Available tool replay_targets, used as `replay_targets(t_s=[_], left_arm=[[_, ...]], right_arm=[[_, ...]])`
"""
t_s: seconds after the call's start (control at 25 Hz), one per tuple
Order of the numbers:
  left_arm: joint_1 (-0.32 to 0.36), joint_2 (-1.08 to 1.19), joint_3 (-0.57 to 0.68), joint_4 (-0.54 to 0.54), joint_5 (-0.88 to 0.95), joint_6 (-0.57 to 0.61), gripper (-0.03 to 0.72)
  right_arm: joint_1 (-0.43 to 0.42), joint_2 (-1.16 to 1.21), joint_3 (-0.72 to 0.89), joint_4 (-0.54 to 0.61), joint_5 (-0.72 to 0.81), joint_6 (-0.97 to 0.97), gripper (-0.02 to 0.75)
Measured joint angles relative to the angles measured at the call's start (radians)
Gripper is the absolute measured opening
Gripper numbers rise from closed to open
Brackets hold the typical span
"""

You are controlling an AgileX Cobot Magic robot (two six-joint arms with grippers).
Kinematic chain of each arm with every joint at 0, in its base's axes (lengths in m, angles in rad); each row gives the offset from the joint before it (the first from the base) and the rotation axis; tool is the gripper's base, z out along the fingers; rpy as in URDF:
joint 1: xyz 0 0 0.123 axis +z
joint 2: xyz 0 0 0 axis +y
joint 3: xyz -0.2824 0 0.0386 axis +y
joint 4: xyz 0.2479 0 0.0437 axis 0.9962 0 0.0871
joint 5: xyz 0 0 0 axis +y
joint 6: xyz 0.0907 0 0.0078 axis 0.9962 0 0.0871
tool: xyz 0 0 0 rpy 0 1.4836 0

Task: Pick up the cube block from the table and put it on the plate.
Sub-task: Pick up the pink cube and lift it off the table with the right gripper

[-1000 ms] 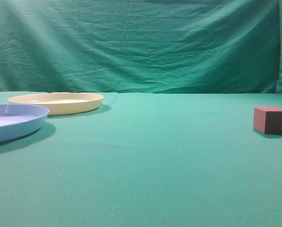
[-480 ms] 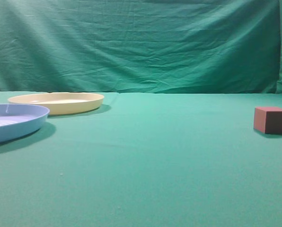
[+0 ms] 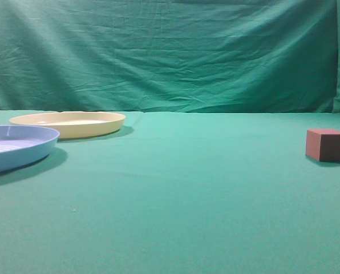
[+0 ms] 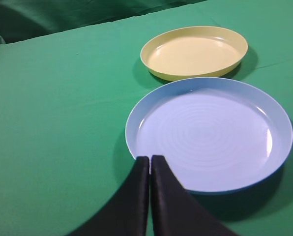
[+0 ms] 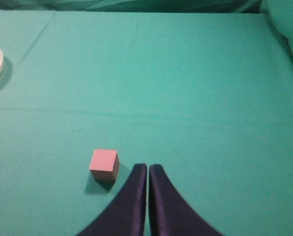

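A green-clothed table [image 3: 175,188] holds a pale yellow plate [image 3: 67,123] at far left, a blue plate [image 3: 16,145] in front of it, and the small reddish cube block [image 3: 327,145] far right, untouched, so the whole task appears still ahead. Only the wrist views show the arms: the left gripper [image 4: 150,160] pressed closed over the blue plate's near rim, the right gripper [image 5: 147,168] closed and empty, just right of the cube.
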Motion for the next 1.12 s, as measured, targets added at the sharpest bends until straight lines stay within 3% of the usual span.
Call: replay_targets(t_s=[0.24, 0.44, 0.68, 0.76, 0.88, 1.0, 1.08, 1.12], left_arm=[[0.000, 0.000, 0.000, 0.000, 0.000, 0.000, 0.000], [0.000, 0.000, 0.000, 0.000, 0.000, 0.000, 0.000], [0.000, 0.000, 0.000, 0.000, 0.000, 0.000, 0.000], [0.000, 0.000, 0.000, 0.000, 0.000, 0.000, 0.000], [0.000, 0.000, 0.000, 0.000, 0.000, 0.000, 0.000], [0.000, 0.000, 0.000, 0.000, 0.000, 0.000, 0.000], [0.000, 0.000, 0.000, 0.000, 0.000, 0.000, 0.000], [0.000, 0.000, 0.000, 0.000, 0.000, 0.000, 0.000]], right_arm=[[0.095, 0.175, -0.127, -0.002, 0.122, -0.088, 0.000], [0.121, 0.424, -0.261, -0.017, 0.265, -0.092, 0.000], [0.202, 0.644, -0.347, -0.064, 0.216, -0.092, 0.000], [0.212, 0.713, -0.360, -0.065, 0.190, -0.092, 0.047], [0.217, 0.811, -0.381, -0.061, 0.168, -0.092, 0.283], [0.220, 0.907, -0.402, -0.054, 0.143, -0.092, 0.572], [0.220, 0.967, -0.419, -0.054, 0.125, -0.092, 0.643], [0.220, 0.998, -0.424, -0.054, 0.111, -0.092, 0.643]])
